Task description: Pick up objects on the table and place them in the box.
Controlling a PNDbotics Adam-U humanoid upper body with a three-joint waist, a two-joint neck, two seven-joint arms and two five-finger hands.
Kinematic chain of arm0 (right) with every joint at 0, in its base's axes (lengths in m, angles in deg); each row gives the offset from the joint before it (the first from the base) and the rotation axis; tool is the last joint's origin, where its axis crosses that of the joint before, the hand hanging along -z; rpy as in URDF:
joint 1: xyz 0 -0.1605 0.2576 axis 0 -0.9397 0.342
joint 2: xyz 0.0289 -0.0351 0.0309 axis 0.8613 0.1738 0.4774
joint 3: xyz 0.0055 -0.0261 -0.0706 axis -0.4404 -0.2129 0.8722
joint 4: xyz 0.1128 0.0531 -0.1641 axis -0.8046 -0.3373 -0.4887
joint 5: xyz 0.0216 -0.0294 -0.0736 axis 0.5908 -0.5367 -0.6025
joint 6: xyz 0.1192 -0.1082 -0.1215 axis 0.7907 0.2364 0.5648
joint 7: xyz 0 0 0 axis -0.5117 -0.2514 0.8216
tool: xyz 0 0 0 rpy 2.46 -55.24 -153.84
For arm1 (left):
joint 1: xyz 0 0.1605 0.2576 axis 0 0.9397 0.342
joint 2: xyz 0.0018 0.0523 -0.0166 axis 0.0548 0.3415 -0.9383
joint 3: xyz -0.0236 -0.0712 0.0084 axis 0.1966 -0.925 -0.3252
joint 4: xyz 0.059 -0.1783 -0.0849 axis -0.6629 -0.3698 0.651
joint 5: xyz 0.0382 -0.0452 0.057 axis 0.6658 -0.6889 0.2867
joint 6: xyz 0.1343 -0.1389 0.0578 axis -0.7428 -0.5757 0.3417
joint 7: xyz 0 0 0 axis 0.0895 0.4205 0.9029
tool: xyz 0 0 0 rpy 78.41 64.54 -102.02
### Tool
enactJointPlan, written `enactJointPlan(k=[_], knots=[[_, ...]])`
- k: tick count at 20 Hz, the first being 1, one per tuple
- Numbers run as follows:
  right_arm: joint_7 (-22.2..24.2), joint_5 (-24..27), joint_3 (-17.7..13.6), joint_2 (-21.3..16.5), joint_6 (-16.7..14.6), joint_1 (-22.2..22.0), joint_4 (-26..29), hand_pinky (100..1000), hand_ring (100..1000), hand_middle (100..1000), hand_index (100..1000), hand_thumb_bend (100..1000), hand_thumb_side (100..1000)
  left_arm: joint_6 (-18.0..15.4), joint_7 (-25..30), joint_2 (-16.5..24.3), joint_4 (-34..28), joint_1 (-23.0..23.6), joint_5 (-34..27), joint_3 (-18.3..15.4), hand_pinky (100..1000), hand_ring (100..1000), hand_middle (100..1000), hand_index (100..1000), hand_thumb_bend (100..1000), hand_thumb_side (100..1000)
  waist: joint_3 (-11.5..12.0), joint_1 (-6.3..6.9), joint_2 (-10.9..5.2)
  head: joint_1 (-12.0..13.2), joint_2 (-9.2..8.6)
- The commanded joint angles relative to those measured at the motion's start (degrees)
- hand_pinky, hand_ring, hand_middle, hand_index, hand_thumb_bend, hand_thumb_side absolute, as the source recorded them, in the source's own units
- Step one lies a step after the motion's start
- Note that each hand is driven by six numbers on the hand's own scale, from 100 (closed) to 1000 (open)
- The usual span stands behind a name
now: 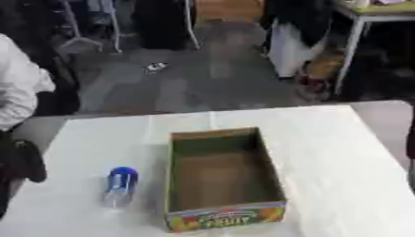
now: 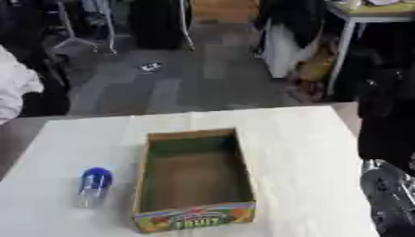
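Looking down from the robot's head, a white table (image 1: 340, 152) fills the lower half of the scene, with a grey floor and dark furniture beyond its far edge. An open cardboard box (image 1: 223, 178) stands near the middle of the table, long side running away from the viewer, its inside brown and bare, its near end printed with bright fruit colours and lettering. Just to the left of the box, apart from its wall, a clear plastic bottle (image 1: 120, 186) lies on its side with its blue cap end pointing away from the viewer. At the left edge of the left eye view a dark shape, the robot's left hand (image 1: 24, 159), hangs beside the table edge; whether its fingers are spread or curled cannot be told. At the lower right of the right eye view, part of the robot's right arm (image 2: 389, 194) shows as grey and black metal; the right hand itself is out of sight.
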Motion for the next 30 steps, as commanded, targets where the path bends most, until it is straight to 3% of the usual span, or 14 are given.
enactJointPlan(k=[1, 10, 16, 18, 19, 26, 30], knots=[[8.58, 0.11, -0.28, -0.58, -8.35, 0.65, 0.57, 229, 310, 414, 530, 201, 1000, -0.72, 0.65, 0.59, -0.82, -0.44, 0.25, -0.40, 462, 512, 732, 688, 291, 916, -0.08, 0.05, -0.66, -0.75, -0.51], [8.44, 0.41, -0.20, -0.59, -8.21, 0.64, 0.57, 228, 309, 414, 530, 211, 1000, -0.72, 0.61, 0.65, -0.82, -0.43, 0.27, -0.41, 463, 512, 733, 688, 292, 916, -0.04, 0.06, -0.75, -0.57, -0.03], [8.36, 0.23, -0.68, -0.60, -7.94, 0.58, 0.57, 231, 313, 418, 527, 207, 1000, -1.14, -0.30, 0.91, -0.82, -0.52, 0.13, -1.25, 471, 518, 732, 693, 295, 910, 0.26, 0.06, -0.86, -0.10, 3.81], [7.99, 0.40, -1.01, -0.39, -8.30, 0.66, 0.57, 227, 313, 415, 523, 100, 1000, -1.54, -0.90, 1.24, -0.82, -0.46, 0.65, -1.82, 472, 519, 735, 710, 300, 910, 0.23, 0.04, -0.79, 0.10, 4.48], [7.67, 0.82, -1.08, -0.27, -8.38, 0.72, 0.57, 225, 313, 414, 522, 100, 1000, -1.77, -1.20, 1.43, -0.82, -0.40, 1.21, -2.06, 472, 519, 736, 714, 300, 911, 0.10, 0.03, -0.74, 0.16, 4.47], [6.40, 2.57, -2.07, -0.25, -7.07, 0.62, 0.57, 231, 309, 413, 522, 100, 1000, -0.41, -4.33, 5.79, -0.82, 2.69, 12.37, -1.76, 433, 501, 769, 845, 341, 905, -0.30, -0.06, -0.68, 0.01, 4.82], [7.18, 2.16, -1.83, -0.64, -7.10, 0.36, 0.57, 232, 310, 414, 522, 100, 1000, -2.08, -5.79, 9.78, -0.82, 2.29, 16.82, -1.59, 440, 512, 780, 862, 390, 883, -0.22, -0.03, -0.75, -0.35, 5.20]])
